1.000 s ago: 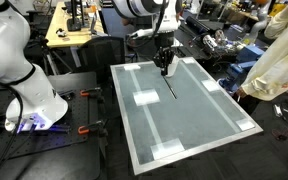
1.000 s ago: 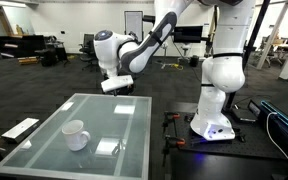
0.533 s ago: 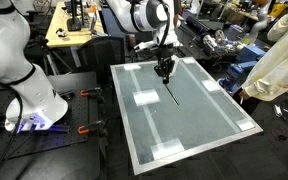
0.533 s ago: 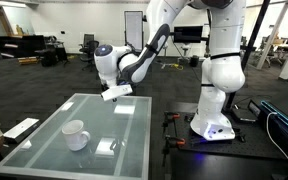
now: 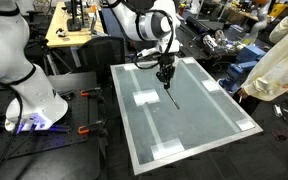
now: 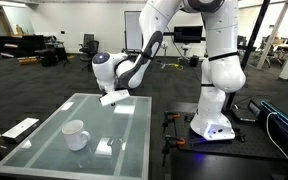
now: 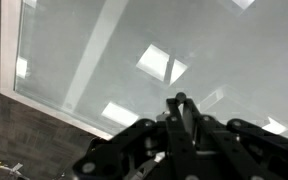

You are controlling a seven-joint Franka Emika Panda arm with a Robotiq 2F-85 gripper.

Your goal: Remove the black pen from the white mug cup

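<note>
The glass-topped table has a pale frame and white reflections of ceiling lights. It stands on dark carpet in a busy lab, with a wooden desk behind it and a person in a cream coat at one side. No lettering here is big enough to read.

The gripper hangs over the far half of the table, its claw pinching the black pen, which slants down toward the glass (whether the tip touches, I cannot tell). The white mug cup stands upright between light reflections on the table, well apart from the pen.
</note>
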